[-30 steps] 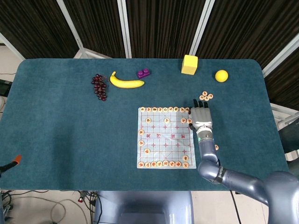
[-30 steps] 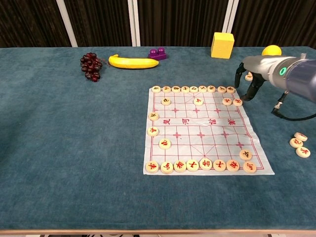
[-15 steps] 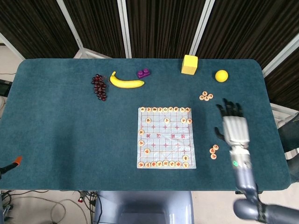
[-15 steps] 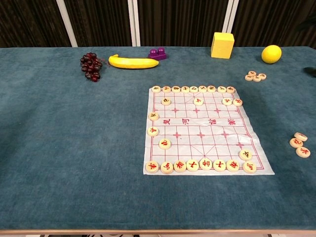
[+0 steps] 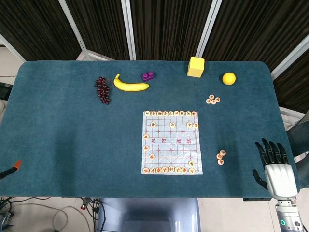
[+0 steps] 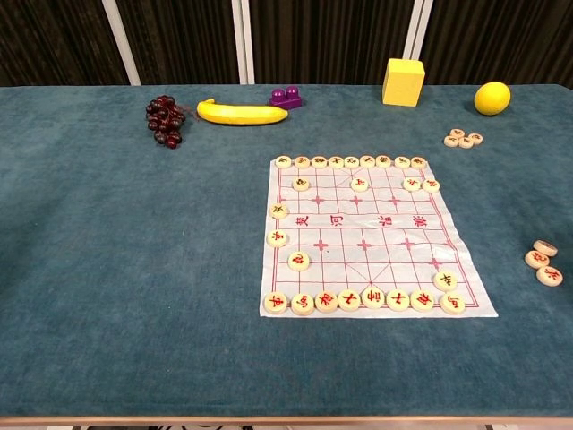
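Head view shows the right robot hand (image 5: 276, 166) spread, holding nothing, near three loose chess pieces (image 5: 220, 156) on the worktop (image 5: 58, 135).

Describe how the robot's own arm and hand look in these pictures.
Only the right hand shows whole, in the head view at the lower right corner. Its fingers are black and slender; the back of the hand is a pale silver-grey, boxy plate. Below it a grey cylindrical wrist carries a small green ring light. No lettering is visible. Only part of the left hand appears, at the left edge of the head view.
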Controlling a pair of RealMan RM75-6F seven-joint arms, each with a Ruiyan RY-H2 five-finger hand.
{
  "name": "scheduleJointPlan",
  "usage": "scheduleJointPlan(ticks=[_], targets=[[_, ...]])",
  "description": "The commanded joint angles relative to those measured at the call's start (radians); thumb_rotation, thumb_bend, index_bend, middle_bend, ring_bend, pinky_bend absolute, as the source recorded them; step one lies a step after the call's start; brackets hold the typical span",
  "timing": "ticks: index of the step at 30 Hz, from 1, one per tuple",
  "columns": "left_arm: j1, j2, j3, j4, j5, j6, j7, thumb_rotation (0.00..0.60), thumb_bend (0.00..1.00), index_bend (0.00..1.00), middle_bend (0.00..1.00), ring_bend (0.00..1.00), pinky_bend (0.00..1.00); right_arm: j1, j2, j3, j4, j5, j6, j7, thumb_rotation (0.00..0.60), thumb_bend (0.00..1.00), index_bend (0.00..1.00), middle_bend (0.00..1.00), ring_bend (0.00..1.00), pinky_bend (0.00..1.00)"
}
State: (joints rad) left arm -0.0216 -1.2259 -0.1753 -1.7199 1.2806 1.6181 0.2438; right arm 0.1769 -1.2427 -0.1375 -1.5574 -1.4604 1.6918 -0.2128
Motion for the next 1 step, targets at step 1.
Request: scheduleJointPlan(ticks=[1], targets=[[0.0, 0.002, 0.0, -0.001, -0.004, -0.001, 0.003, 0.6, 0.03, 0.05, 0.0, 0.0, 0.04, -0.006, 0.017, 0.009, -0.013, 0.011, -0.039, -0.016, 0.6, 0.38, 0.0, 0.0, 0.0, 0.04]])
